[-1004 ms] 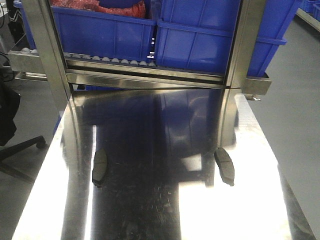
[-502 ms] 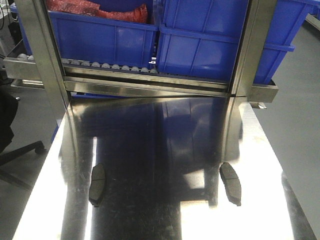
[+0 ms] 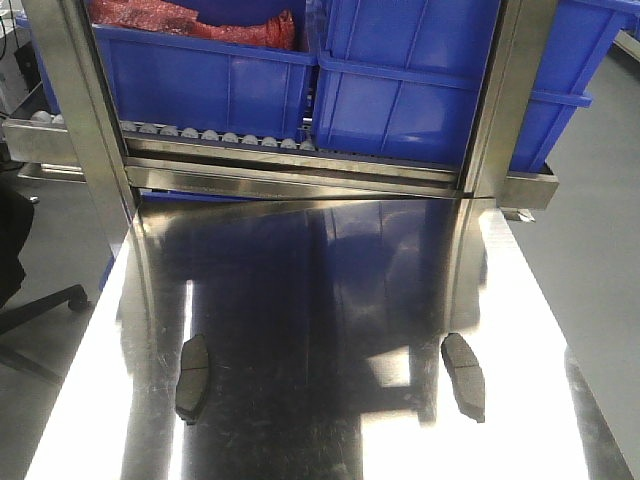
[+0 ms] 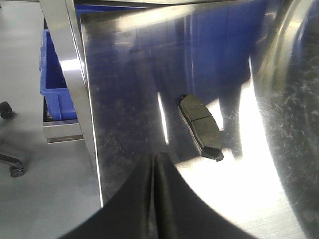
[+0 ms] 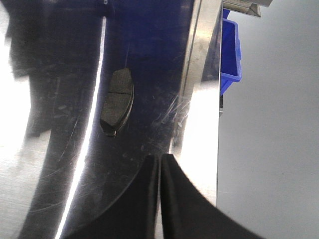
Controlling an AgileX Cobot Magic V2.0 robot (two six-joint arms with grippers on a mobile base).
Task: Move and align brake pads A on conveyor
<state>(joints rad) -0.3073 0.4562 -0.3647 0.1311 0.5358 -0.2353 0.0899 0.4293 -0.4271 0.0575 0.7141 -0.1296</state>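
Front view: two brake pads lie flat on the shiny steel table (image 3: 330, 300), long sides running near to far, well apart from each other. The left pad (image 3: 192, 374) is by the table's left side, the right pad (image 3: 463, 375) by its right side, both about level in the near half. Left wrist view: left gripper (image 4: 156, 159) jaws pressed together, only a thin seam between them, nothing held. The left pad sits farther out and to its right, not touching, groove across its middle showing. Right wrist view: right gripper (image 5: 159, 160) jaws likewise closed tight and empty. The right pad is farther out and to its left, apart from it, close to the table's right edge. At the far end of the table stand two steel posts (image 3: 85, 110) with a roller rail (image 3: 230, 135) between them. Two blue bins (image 3: 420, 90) sit side by side on the rail, red stuff (image 3: 190, 18) in the left one. Chair (image 3: 30, 300) stands on the grey floor (image 3: 600, 220) left of the table.
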